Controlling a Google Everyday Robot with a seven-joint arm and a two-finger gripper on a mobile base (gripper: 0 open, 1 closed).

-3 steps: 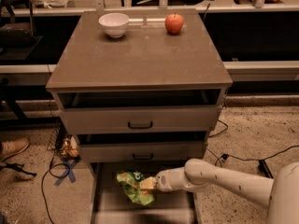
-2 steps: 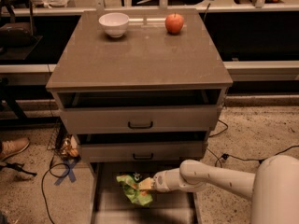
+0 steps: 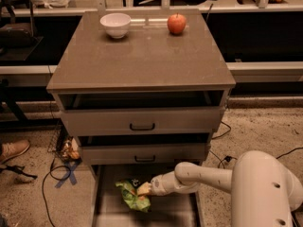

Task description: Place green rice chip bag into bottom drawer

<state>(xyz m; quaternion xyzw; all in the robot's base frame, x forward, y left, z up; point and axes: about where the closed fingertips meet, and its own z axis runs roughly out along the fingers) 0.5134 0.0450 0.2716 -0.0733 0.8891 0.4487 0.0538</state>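
Lab-like workroom: speckled floor [image 3: 265, 126], loose cables [image 3: 43, 190], bench rows [image 3: 265, 71]; tool [image 3: 144, 189] over bottom drawer [image 3: 170, 214].

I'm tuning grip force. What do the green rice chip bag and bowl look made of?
The green rice chip bag, beside the gripper in the bottom drawer: thin foil-like film, crinkled and shiny. The bowl: probably glazed ceramic or plastic, smooth white.

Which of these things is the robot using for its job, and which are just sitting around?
For the job: green rice chip bag, low over the open bottom drawer; gripper, at the bag's right edge, above that drawer.
Just lying about: white bowl and red apple on the cabinet top; shoe on the floor, left.
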